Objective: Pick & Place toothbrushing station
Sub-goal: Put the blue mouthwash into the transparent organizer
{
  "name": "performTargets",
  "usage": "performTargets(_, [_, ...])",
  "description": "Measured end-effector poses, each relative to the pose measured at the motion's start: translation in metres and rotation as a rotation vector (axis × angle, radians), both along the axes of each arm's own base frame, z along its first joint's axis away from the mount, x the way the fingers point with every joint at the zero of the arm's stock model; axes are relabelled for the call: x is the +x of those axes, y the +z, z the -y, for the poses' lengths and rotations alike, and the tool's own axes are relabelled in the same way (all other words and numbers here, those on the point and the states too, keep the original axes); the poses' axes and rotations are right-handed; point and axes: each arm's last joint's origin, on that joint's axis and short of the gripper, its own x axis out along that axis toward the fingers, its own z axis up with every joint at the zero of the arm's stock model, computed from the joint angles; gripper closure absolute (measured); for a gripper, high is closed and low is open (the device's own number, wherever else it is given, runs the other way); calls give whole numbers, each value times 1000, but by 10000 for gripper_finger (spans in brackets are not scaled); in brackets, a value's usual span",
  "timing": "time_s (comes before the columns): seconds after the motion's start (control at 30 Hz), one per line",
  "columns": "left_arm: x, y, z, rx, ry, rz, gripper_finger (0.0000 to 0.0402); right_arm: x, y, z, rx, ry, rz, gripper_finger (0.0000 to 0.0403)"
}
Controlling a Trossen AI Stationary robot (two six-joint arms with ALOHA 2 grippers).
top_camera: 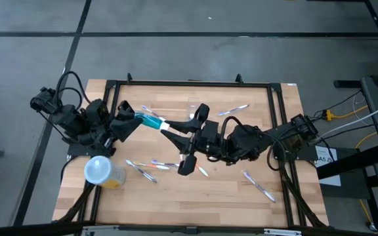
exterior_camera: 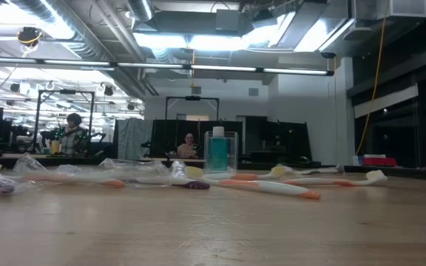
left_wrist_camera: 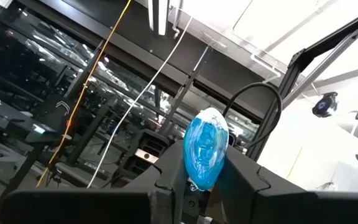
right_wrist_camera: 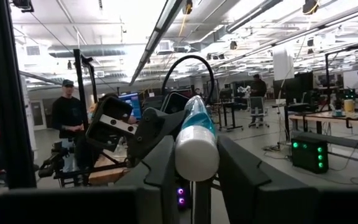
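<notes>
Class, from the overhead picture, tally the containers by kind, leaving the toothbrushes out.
blue bottle: 1
yellow tub: 1
clear cup: 1
Total: 3

Left hand (top_camera: 135, 119) and right hand (top_camera: 176, 124) — apparently both clamped — mid-table.

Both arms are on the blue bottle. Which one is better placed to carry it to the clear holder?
Probably right. The right end effector grips the blue bottle by the white cap, and the clear holder stands just beside that arm; the left end effector is farther off.
</notes>
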Motion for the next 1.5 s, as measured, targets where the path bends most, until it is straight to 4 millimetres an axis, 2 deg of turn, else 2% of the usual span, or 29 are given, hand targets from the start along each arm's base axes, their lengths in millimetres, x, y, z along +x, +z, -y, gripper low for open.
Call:
performTargets(0.33, [-5,3,-4,46,80,-8,284,0,0,-2,-8,26,4,310])
performTargets(0.6, [-30,17,-21,77,133,59,226,-2,0,-7,-30,74,10,310])
performTargets(0.77, [-37,15,-25,146,122,-7,196,-6,4,-5,-81,-37,-9,310])
performTargets(0.93, [-34,-8,-18,250,59,-247,186,-31,21,5,-89,-162,-86,310])
performTargets(1.1, [-19,-42,-2,291,-5,-511,185,-60,26,31,19,-208,-258,310])
performTargets(1.27, [-9,-72,9,310,43,-728,185,-80,16,55,121,-218,-427,310])
performTargets(1.5, [3,-101,17,345,102,-912,185,-78,-14,86,241,-148,-700,310])
